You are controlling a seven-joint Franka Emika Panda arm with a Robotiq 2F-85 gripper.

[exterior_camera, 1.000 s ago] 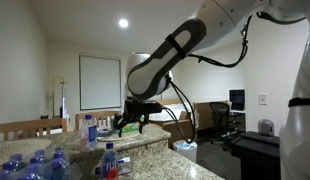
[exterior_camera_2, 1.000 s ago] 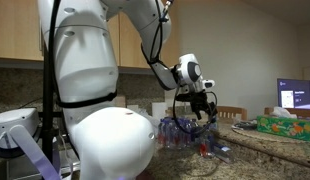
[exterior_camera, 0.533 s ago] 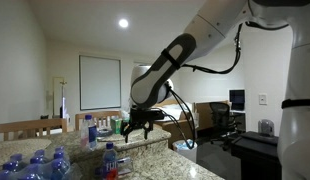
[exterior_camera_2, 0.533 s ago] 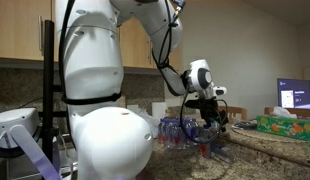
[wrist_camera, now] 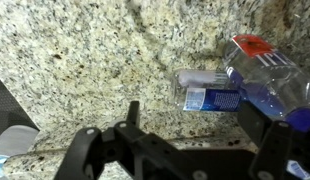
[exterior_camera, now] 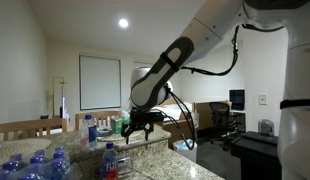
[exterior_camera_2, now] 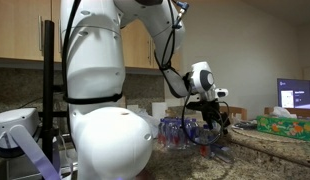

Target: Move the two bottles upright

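**Wide jaws hover over a fallen bottle**

The white arm (exterior_camera: 185, 55) bends down over the granite tabletop (wrist_camera: 85, 50), wrist pointing at the stone, probably so it can approach from above. Its jaws are spread wide with nothing between them, a spacing that would suit closing across a bottle's body. The bundled pack (exterior_camera: 35, 165) of blue-capped bottles sits apart from the lying bottle (wrist_camera: 208, 93). Right against that bottle is a red-capped bottle (wrist_camera: 270, 75); I cannot tell whether it is upright. The lying bottle, clear with a blue label, rests on its side just ahead of the jaws.
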